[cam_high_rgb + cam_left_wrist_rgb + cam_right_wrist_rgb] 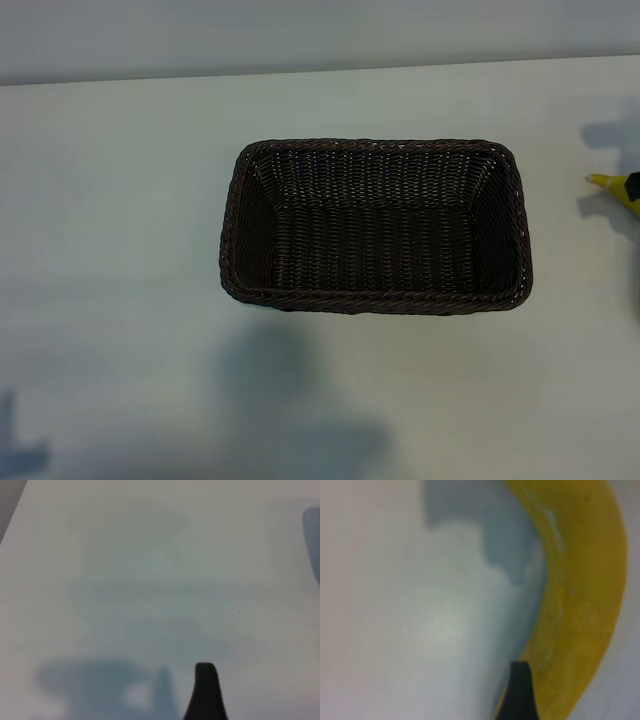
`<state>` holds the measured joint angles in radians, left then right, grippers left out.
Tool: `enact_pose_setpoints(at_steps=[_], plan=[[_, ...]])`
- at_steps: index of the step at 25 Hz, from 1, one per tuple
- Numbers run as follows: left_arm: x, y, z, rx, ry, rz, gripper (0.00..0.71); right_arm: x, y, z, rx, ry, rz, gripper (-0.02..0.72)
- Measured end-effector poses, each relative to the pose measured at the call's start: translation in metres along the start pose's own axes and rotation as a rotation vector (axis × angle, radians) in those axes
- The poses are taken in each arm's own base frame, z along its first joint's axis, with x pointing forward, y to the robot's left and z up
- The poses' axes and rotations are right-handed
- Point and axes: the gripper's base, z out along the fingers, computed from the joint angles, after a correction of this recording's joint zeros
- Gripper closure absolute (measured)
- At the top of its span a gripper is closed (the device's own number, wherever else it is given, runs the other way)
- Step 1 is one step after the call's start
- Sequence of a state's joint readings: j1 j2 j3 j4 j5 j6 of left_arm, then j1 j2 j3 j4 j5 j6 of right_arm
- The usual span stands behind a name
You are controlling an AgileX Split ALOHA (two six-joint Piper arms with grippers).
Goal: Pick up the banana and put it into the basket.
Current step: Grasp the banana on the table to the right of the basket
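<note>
The dark brown woven basket (375, 228) stands empty in the middle of the white table. The yellow banana (603, 181) lies at the table's right edge, where only its tip shows, with a dark part of my right arm (634, 187) over it. In the right wrist view the banana (580, 605) curves close below my right gripper (481, 702), and one dark finger (521, 692) stands at its inner edge. Nothing shows gripped; the gripper is open. My left gripper (161, 702) hangs open over bare table, one finger (206, 692) in view.
The white table (120, 220) spreads round the basket on all sides. Shadows of the arms fall on it at the near left and below the basket. A grey wall runs behind the table's far edge.
</note>
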<state>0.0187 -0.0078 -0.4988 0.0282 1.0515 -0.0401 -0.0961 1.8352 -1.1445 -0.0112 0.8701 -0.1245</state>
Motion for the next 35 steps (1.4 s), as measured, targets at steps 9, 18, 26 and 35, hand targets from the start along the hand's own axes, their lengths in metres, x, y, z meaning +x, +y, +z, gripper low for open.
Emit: enact_pose_setpoints(at_steps=[9,18,26,35], plan=[[0.0,0.0,0.0,0.0,0.0,-0.002,0.136,-0.004,0.0,0.024,-0.008,0.028,0.001,0.109],[0.0,0.0,0.0,0.0,0.0,-0.001,0.136,-0.005,0.0,0.043,-0.01,0.065,-0.002,0.109],[0.0,0.0,0.0,0.0,0.0,-0.001,0.136,-0.004,0.0,0.044,-0.011,0.07,-0.002,0.284],[0.0,0.0,0.0,0.0,0.0,-0.001,0.136,-0.001,0.0,0.039,-0.014,0.094,-0.002,0.284]])
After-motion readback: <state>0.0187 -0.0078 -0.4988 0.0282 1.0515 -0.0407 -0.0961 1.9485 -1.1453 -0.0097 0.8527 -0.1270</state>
